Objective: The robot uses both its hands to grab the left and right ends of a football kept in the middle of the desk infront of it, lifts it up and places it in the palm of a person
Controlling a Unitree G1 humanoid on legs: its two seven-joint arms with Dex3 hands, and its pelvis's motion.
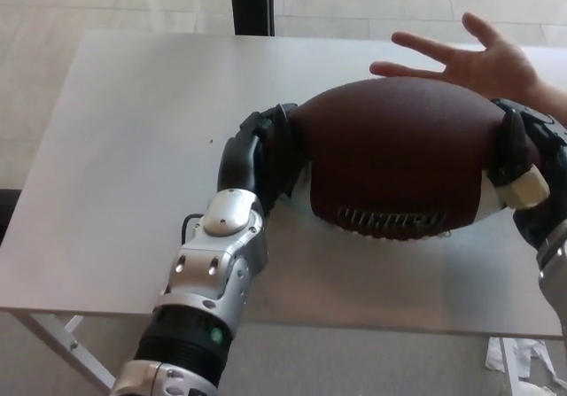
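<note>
Person's palm (496, 64): mostly hidden behind football (399, 161), upper right.
Right hand (523, 161): cut by right edge.

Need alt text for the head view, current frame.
Two black robot hands, the left hand and right hand, clamp the ends of a brown football above a white desk. A person's open palm waits just beyond the ball, partly hidden by it.
</note>
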